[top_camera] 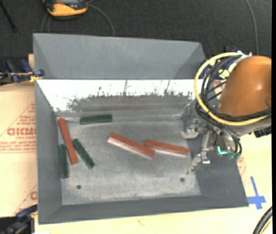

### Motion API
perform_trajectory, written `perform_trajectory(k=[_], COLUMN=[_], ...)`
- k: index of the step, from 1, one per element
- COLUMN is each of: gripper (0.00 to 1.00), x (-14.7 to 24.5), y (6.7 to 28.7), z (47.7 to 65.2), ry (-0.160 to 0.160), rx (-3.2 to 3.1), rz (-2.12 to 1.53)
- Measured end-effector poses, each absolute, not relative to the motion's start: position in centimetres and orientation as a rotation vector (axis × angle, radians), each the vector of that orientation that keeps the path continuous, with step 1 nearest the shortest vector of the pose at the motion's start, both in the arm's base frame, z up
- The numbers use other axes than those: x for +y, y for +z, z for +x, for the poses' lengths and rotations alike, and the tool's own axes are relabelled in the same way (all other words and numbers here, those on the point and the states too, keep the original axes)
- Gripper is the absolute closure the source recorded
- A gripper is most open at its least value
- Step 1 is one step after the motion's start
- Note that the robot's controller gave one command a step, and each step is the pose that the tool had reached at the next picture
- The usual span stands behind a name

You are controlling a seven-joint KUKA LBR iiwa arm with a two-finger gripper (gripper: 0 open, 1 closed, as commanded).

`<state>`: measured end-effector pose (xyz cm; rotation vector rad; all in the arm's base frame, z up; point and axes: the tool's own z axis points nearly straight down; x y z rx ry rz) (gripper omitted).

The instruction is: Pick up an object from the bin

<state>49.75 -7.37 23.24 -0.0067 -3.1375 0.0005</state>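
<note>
My gripper [200,152] hangs low at the right side of the bin, just past the right end of a red bar [167,147] that lies flat on the floor. A second, longer red bar [130,146] lies slanted beside it on the left, and their ends overlap near the middle of the bin. Nothing shows in the gripper.
A dark green bar [95,119] lies near the back wall. At the left wall lie a red bar [67,140] and two dark green bars [83,153] [63,161]. The arm's orange cover and cables hang over the bin's right rim.
</note>
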Motion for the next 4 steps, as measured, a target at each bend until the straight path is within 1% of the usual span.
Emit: perform_trajectory(k=[1,2,3,4], gripper=[0.00,0.00,1.00,0.00], x=[-7.3,-7.4,-8.3,-8.4], y=[23.6,19.6,9.4,9.4], z=[49.9,52.6,56.4,56.4], ry=[0.003,0.005,0.002,0.003], rx=[-3.145,-3.155,-3.146,-3.146], rz=[-0.003,0.016,0.065,0.069])
